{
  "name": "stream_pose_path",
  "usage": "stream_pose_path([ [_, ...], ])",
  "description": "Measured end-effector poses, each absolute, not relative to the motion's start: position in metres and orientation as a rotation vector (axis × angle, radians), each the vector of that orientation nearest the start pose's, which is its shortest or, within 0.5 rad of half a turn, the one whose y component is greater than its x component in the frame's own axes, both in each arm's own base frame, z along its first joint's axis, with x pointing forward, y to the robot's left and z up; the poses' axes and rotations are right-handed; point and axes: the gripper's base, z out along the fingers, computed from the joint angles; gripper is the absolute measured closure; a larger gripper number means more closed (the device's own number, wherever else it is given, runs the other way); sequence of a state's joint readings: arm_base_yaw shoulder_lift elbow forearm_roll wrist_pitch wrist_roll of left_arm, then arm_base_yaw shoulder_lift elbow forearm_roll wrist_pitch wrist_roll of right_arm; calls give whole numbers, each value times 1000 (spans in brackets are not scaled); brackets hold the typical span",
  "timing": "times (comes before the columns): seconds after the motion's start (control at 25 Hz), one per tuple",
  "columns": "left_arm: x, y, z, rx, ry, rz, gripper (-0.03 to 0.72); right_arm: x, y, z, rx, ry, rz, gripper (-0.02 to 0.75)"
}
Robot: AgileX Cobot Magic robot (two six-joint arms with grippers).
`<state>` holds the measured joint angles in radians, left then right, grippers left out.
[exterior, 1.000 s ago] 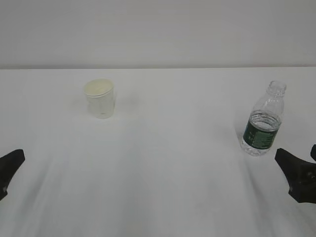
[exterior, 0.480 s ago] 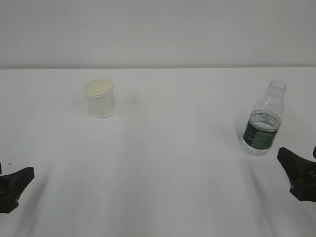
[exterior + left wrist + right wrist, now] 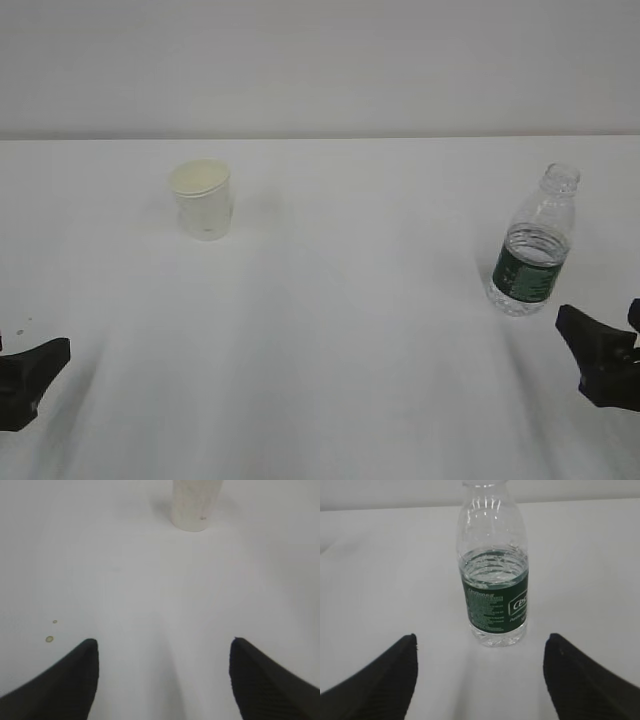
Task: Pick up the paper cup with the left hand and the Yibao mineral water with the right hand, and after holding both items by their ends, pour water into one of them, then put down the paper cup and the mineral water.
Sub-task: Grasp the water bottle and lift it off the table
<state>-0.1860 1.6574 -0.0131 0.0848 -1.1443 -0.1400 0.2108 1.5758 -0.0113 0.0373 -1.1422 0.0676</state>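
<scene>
From my remote seat the white table (image 3: 330,330) filled nearly the whole exterior view, with a plain pale wall (image 3: 320,60) behind it.

The right hand (image 3: 605,365) sat low at the right edge of the exterior view, only its black fingertips poking in. On its wrist cam I saw both tips wide apart, nothing between them, bare tabletop in the gap. Claw spread, empty.

The left hand (image 3: 25,380) was at the bottom left edge, again just a black tip showing. Its wrist cam gave me two dark fingers (image 3: 65,680) far apart with bare table between. Spread as well, gripping nothing.

The Yibao mineral water (image 3: 535,245) stood upright on the right side of the table, just beyond the right hand and slightly to its left. No cap, dark green label band round the middle, water level at about the top of the label. On the right wrist cam it sat centred ahead of the open gap, clear of both tips.

The paper cup (image 3: 203,200) stood upright on the far left part of the table, well apart from the bottle and well ahead of the left hand. On the left wrist cam only its lower part showed at the top edge.

Smallest: a couple of tiny yellowish specks (image 3: 49,639) on the table by the left finger.
</scene>
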Motion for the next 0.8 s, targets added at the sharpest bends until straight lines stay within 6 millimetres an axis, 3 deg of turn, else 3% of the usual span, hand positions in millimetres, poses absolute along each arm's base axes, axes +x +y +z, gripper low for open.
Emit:
stream_pose_path([
  [0.8, 167, -39, 114, 123, 1988, -270, 99, 195, 38, 122, -92, 1908, 158, 146],
])
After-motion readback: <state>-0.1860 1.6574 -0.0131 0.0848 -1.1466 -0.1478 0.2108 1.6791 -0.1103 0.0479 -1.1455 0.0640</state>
